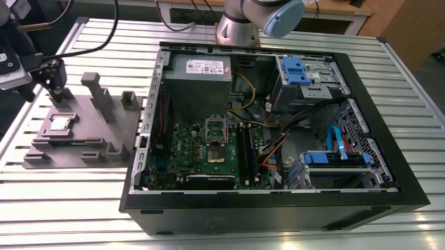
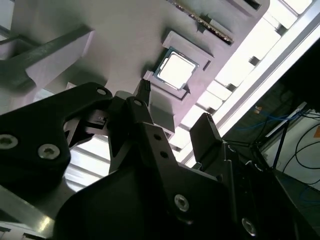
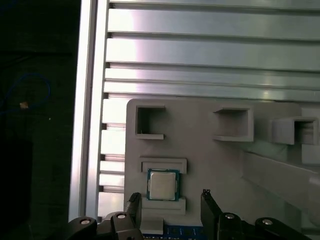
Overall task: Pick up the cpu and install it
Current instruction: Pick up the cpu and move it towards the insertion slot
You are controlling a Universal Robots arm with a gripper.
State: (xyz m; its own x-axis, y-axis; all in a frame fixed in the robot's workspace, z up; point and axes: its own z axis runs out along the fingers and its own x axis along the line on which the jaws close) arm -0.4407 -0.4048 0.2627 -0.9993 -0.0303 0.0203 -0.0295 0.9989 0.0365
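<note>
The shiny square cpu (image 3: pixel 162 185) lies flat in the grey plastic fixture (image 3: pixel 215 160). The black gripper (image 3: pixel 170 196) is near it, jaws part open, empty.

The cpu (image 3: pixel 162 185) has a smooth silver metal top that gleams pale, edged by a darker, duller rim. The grey fixture (image 3: pixel 210 155) beneath it is matt plastic, faintly grainy. The counter (image 3: pixel 210 50) is ribbed aluminium with a satin sheen, catching long streaks of light. The hand (image 3: pixel 170 196) is matt black, and its small screw heads (image 2: pixel 49 151) are shiny metal. In the exterior view the computer case (image 1: pixel 278 213) has a matt black shell and bare grey sheet metal inside. The motherboard (image 1: pixel 201 151) is green and slightly glossy, the drive clips (image 1: pixel 295 70) are smooth blue plastic, and the arm's joint cap (image 1: pixel 282 18) is satin pale blue.
</note>
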